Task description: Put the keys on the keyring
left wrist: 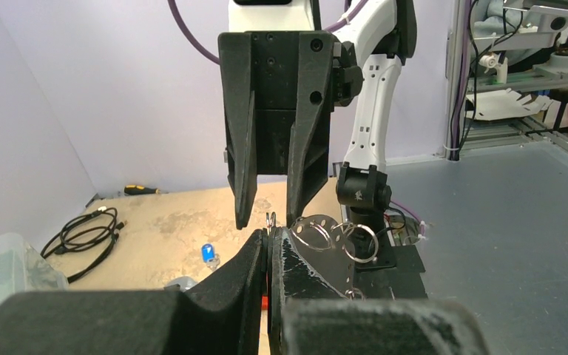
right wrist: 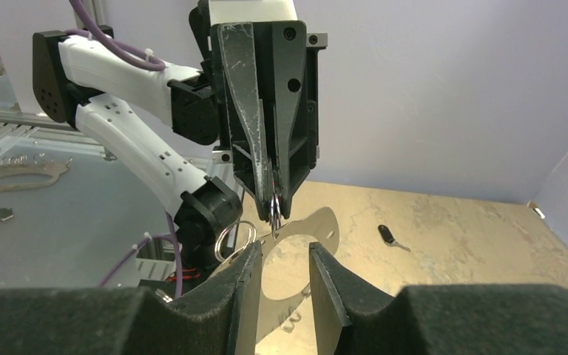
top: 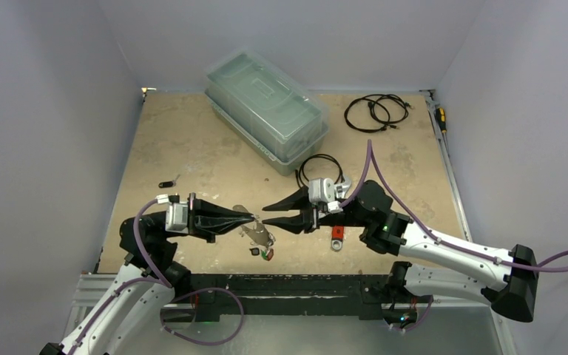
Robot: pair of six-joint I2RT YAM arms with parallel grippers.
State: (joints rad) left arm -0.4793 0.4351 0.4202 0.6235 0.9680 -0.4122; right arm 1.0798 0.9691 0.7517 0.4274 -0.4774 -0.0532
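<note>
So in the overhead view both arms meet nose to nose in the lower middle of the frame. The left gripper (left wrist: 269, 233) is clamped right down, pinching a thin metal bit at the edge of the keyring (top: 259, 235), which hangs off its tips high above the table (top: 192, 140). The right gripper (right wrist: 285, 250) points straight at it with its jaws partway apart and nothing between them; from its own camera you just see the silvery loop through the gap. Keys are scattered around: a black-tagged key (top: 166, 184) left of centre and well away from the arms, a red-tagged key (top: 336, 234) just under the right arm, a small bunch with red and green tags (top: 266, 254) near the bottom edge of the table just below the keyring, and a blue-tagged key (left wrist: 208, 253) in the lower left of the left wrist view. A clear plastic box (top: 266, 111) sits top centre, with black cables (top: 376, 112) to its right.
</note>
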